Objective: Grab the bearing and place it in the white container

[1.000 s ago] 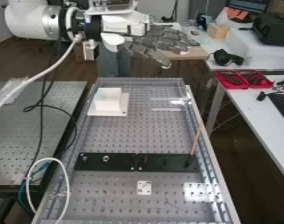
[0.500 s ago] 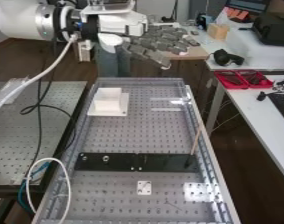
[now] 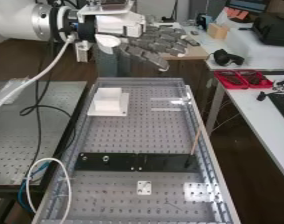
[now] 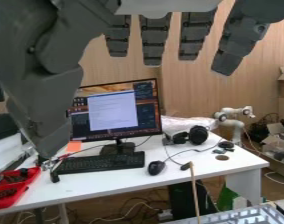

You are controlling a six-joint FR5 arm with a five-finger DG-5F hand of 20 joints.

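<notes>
In the high view, the white container (image 3: 109,104) stands upright beyond the flat black bar (image 3: 167,162), squared to it; its long axis is unclear. Above and beyond the bar, the hand (image 3: 158,44) reaches sideways, dipping slightly.

In the wrist view, the hand (image 4: 154,39) is well open and empty, its nearly straight fingers apart.

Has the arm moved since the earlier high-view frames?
Yes, the arm has shifted toward the view's left, judged against the white container.
</notes>
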